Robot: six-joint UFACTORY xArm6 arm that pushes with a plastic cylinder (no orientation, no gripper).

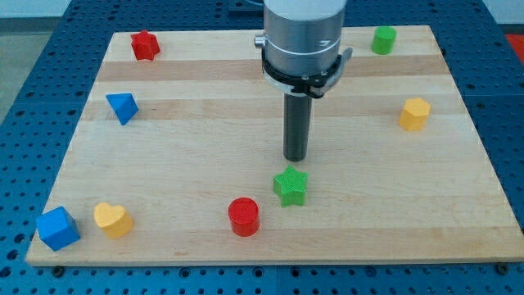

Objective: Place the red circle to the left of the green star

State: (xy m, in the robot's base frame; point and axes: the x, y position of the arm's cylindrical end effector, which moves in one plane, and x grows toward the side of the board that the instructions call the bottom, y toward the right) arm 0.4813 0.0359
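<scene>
The red circle (243, 216) is a short red cylinder near the view's bottom, left of centre. The green star (291, 185) lies just to its upper right, a small gap between them. My tip (295, 158) is the end of a dark rod hanging from the grey arm at the view's top centre. The tip stands just above the green star, close to it, and up and to the right of the red circle. It touches neither block that I can tell.
A red star-like block (145, 45) is at the top left, a blue triangle (122, 107) below it. A blue cube (58, 229) and a yellow heart (113, 220) sit at the bottom left. A green cylinder (382, 39) and a yellow hexagon (414, 114) are at the right.
</scene>
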